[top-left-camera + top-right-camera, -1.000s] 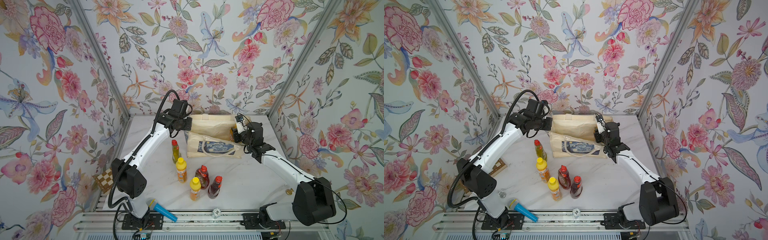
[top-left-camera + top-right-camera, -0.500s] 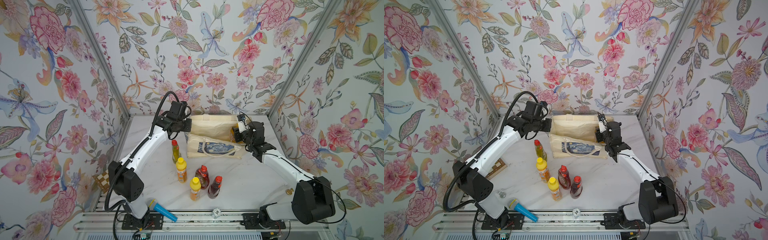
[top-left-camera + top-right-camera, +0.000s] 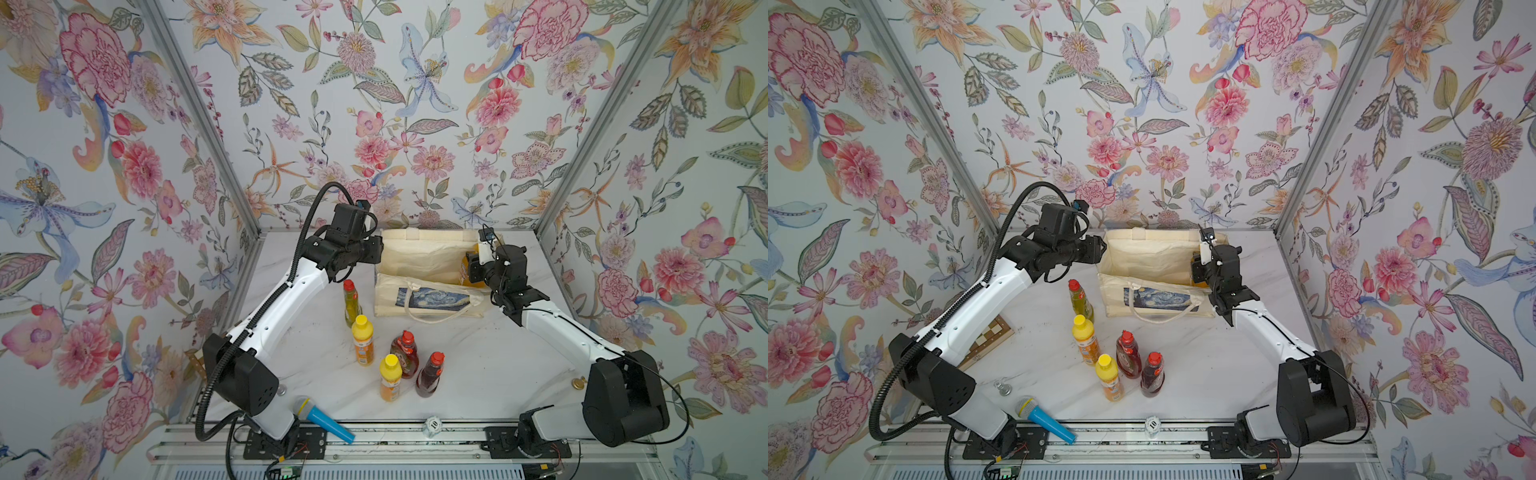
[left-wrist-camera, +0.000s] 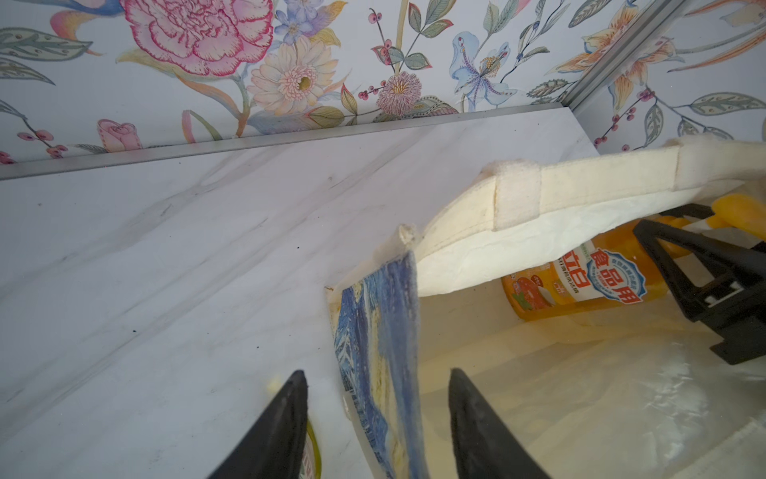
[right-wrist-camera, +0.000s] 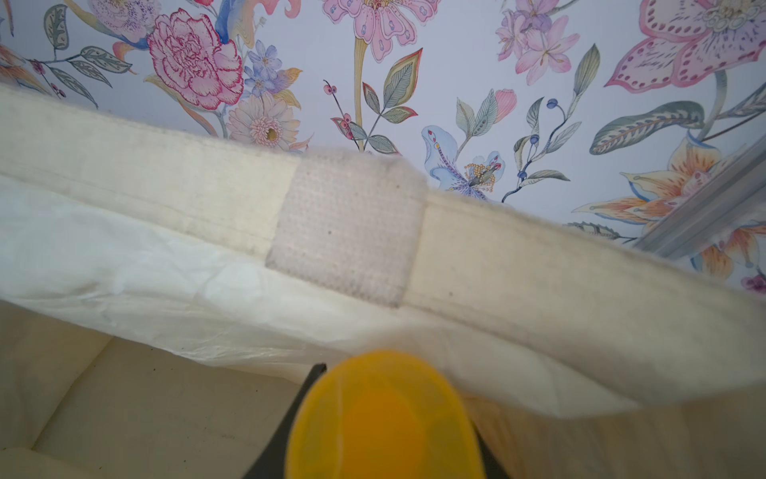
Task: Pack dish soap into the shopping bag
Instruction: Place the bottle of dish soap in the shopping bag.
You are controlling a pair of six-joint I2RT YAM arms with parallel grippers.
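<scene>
Plainly, in both top views the shopping bag [image 3: 415, 259] [image 3: 1142, 257] stands open at the far middle of the table [image 3: 478, 365], starry picture facing near. The left hand [image 3: 376, 252] sits at the bag's left edge. The right hand [image 3: 471, 270] reaches into the bag's right end, clamped on the big orange pump bottle [image 3: 464, 266], which is inside the bag's mouth. Near and left of the bag stand the slim yellow-green bottle [image 3: 351, 305], two orange yellow-capped bottles [image 3: 362, 343] [image 3: 390, 380] and two dark red bottles [image 3: 405, 355] [image 3: 428, 376], all upright and apart from both hands. The blue toy microphone [image 3: 324, 420] lies at the near edge.

From the left wrist, the left hand [image 4: 377, 373] has its fingers [image 4: 286, 427] spread apart, gripping nothing. The bag's blue-printed left side wall runs between them and seems to touch neither. Farther in, the pump bottle [image 4: 580, 282] shows inside the bag beside the right hand's black fingers [image 4: 704, 286].

From the right wrist, the right hand [image 5: 389, 398] is closed on the bottle's blurred yellow top [image 5: 373, 439], below the bag's far rim [image 5: 166, 186].
</scene>
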